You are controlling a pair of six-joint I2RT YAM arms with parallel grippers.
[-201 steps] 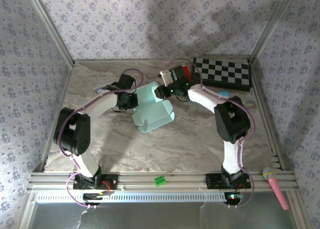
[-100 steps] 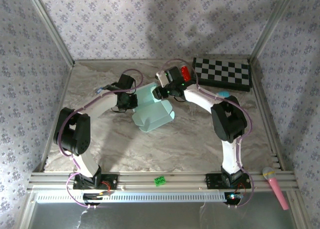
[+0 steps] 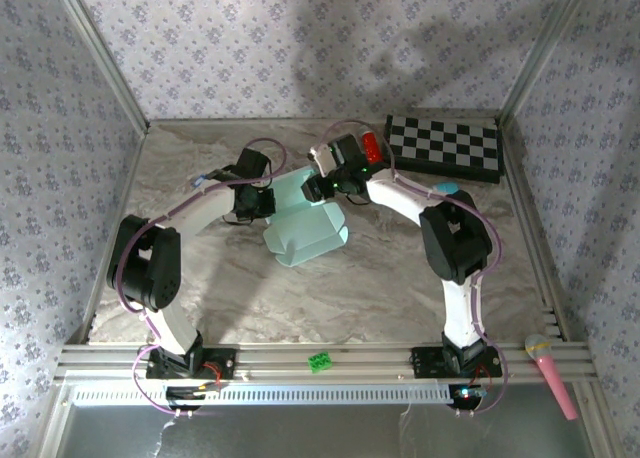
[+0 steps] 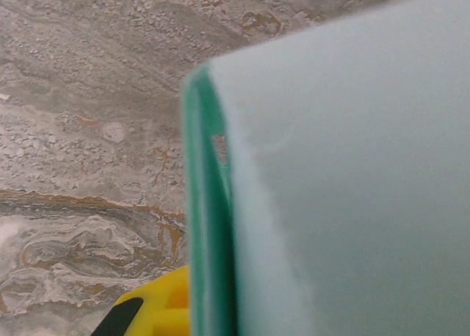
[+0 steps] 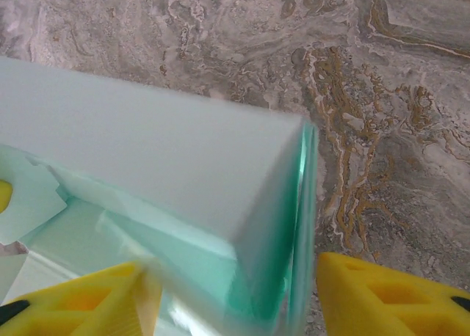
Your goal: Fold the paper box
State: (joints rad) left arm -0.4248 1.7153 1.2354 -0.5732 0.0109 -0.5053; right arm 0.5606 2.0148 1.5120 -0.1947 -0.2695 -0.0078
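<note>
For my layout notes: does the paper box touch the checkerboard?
No, the paper box lies near the middle, well apart from the checkerboard in the far right corner.

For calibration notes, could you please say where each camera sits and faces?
Top external: above, behind the bases, facing down at the table; left arm and right arm show.
Left wrist: on that arm, close against the paper box; one yellow jaw below.
Right wrist: on that arm, facing down at its corner; open yellow jaws straddle it.
Shared: all see the paper box.

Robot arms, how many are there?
2. The left arm curves in at the left of the paper box, the right arm at its right. None seem hidden.
</note>
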